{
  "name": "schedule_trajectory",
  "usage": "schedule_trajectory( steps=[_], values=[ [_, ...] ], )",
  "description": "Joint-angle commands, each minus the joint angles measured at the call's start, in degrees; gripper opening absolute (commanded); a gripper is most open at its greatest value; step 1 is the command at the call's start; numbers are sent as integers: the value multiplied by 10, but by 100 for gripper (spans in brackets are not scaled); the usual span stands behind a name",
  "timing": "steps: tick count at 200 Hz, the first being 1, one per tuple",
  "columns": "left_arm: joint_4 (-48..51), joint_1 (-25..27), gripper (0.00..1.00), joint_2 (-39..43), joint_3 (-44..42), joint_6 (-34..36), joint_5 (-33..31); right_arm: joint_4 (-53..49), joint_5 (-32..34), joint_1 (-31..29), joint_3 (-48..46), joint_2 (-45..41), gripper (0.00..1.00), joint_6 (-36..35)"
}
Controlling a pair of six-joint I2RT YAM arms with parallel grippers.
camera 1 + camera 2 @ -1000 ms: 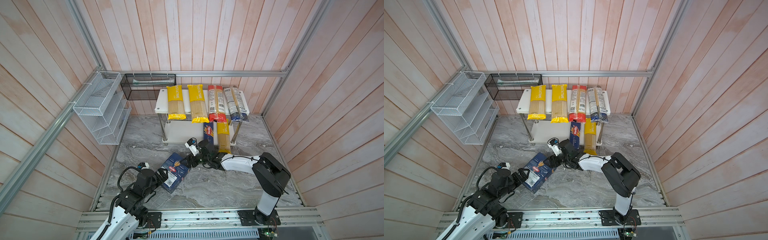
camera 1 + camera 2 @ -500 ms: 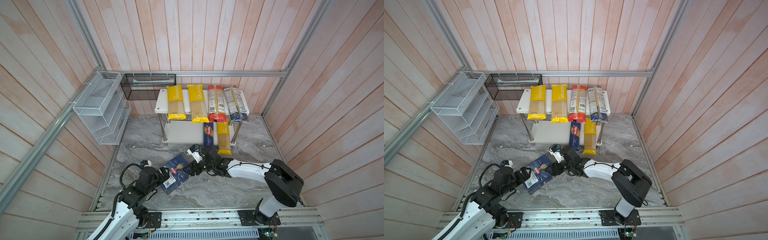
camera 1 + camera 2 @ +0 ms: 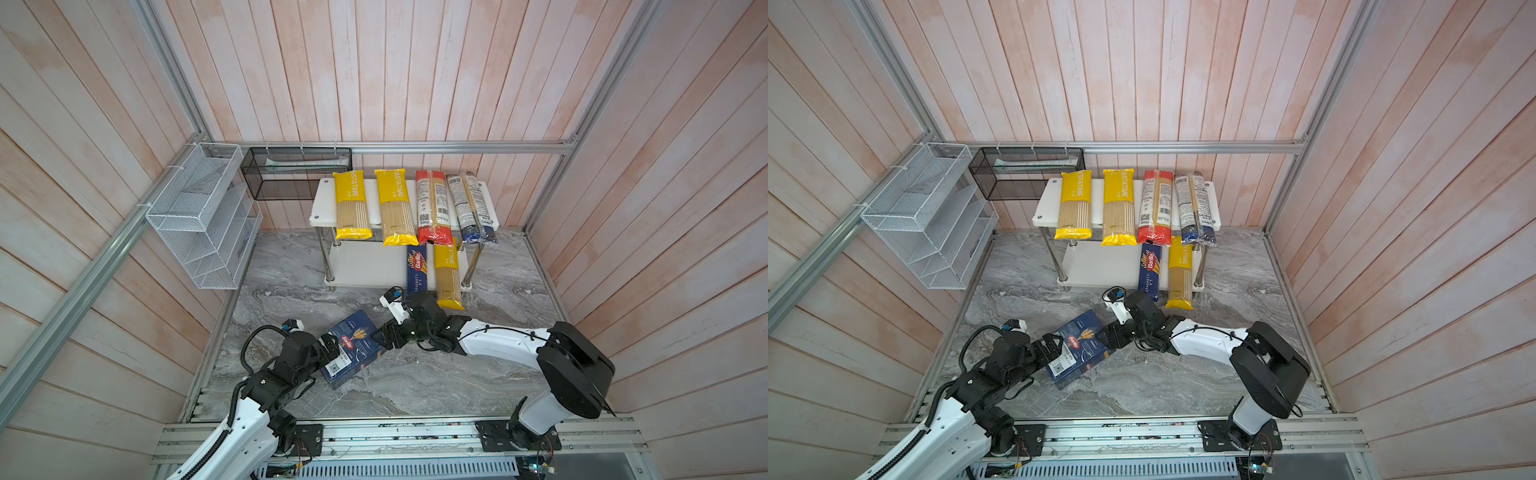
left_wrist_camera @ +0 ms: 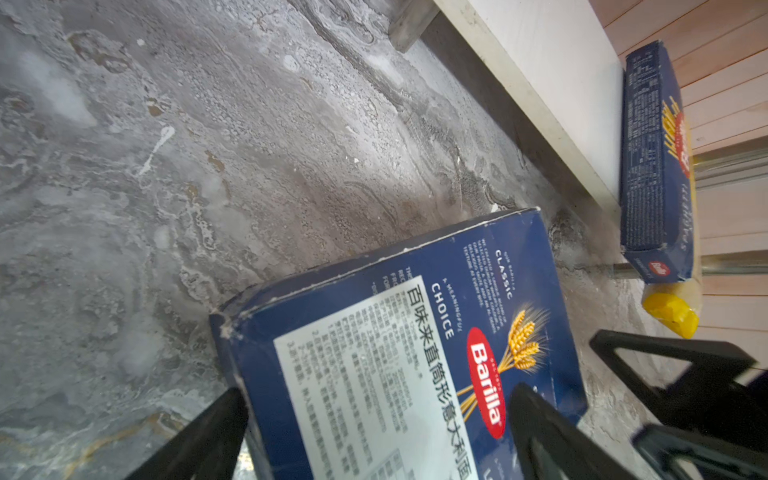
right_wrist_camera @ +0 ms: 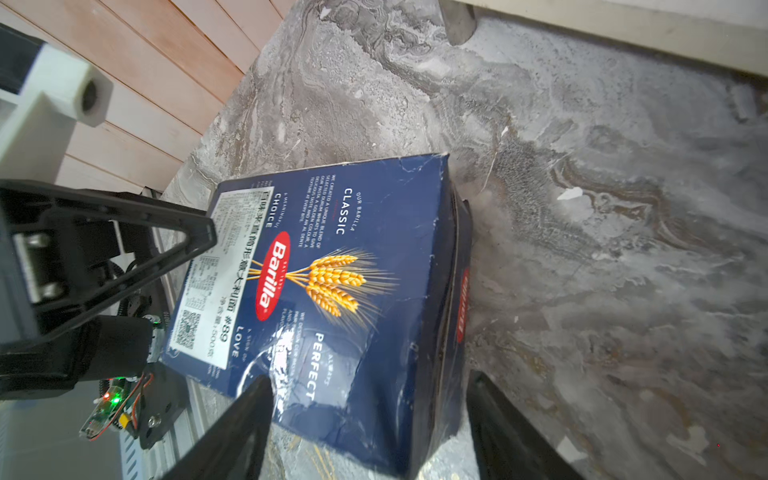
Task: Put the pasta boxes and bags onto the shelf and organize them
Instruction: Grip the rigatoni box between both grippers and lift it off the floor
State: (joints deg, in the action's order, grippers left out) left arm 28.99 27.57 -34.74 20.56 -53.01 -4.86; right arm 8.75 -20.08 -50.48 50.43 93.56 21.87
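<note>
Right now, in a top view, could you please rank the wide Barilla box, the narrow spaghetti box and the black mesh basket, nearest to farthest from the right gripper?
1. wide Barilla box, at the right gripper.
2. narrow spaghetti box, on the shelf, lower board.
3. black mesh basket, far back.

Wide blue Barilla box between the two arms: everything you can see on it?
The wide, flat dark blue cardboard Barilla box sits skewed, printed face up, on the grey marble tabletop near the white two-tier shelf. It shows a red Barilla oval, gold wheat and a white Chinese label with QR code; edges are scuffed, one panel creased. The left pincer straddles its labelled end, the right pincer the opposite end; clamping is unclear.
</note>
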Motion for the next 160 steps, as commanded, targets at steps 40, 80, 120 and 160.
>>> schedule_trajectory(
  steps=[40, 80, 120, 160],
  values=[
    [-7, 5, 99, 36, -16, -24, 48, 40, -56, 12, 36, 64, 74, -28],
    [-8, 5, 99, 52, -22, -23, 60, 53, -71, 14, 32, 73, 73, -17],
    [-7, 4, 99, 42, -14, -4, 67, 66, -55, 14, 16, 77, 73, -16],
    [-6, 5, 99, 31, -10, 0, 77, 63, -54, 14, 13, 79, 73, -17]
  ],
)
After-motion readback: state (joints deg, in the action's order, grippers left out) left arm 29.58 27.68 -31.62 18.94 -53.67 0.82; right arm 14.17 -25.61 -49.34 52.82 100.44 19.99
